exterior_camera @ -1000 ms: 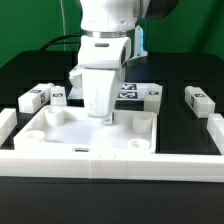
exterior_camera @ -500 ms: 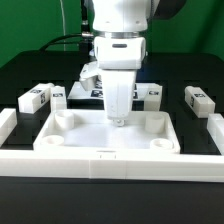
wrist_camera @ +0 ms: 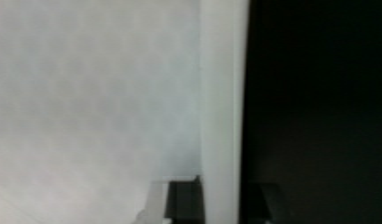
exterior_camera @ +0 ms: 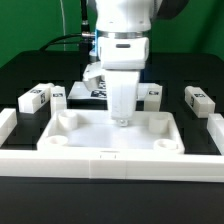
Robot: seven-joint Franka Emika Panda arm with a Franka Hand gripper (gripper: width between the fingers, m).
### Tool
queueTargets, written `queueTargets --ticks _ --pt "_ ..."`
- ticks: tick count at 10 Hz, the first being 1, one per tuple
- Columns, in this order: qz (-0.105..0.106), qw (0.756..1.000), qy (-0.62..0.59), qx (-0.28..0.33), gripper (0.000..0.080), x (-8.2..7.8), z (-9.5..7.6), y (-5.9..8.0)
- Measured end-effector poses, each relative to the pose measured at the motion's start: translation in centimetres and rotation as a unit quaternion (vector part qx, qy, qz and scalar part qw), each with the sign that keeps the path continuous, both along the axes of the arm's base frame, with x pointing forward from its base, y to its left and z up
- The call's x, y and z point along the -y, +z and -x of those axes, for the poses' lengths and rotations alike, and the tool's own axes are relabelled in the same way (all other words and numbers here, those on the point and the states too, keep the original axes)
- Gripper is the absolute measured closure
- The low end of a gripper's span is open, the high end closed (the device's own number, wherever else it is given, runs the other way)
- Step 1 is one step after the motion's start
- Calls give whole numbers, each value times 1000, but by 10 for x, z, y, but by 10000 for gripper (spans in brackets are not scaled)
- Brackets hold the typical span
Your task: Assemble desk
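Desk top (exterior_camera: 100,136) sits at 6 o'clock on the table (exterior_camera: 22,76), hand (exterior_camera: 122,121) closed on the 12 o'clock rim, so I'd push slowly, keeping it square.

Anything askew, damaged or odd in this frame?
Nothing stands out: the desk top lies flat, sockets up, roughly square to the front rail; loose legs lie on the table either side; the gripper holds it by its far rim.

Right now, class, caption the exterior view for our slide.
Gripper closed on the desk top's far rim; loose legs lie beyond.
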State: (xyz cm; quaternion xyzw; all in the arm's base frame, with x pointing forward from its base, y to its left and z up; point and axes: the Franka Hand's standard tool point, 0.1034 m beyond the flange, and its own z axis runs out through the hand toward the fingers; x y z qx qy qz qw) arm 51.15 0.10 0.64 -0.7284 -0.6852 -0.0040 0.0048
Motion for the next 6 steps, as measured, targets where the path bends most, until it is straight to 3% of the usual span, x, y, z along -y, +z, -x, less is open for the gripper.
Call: queueTargets --ticks 3,6 --pt "-2 1000 10 -8 741 -25 -1 0" --pt "-2 1000 8 -12 741 -36 -3 0"
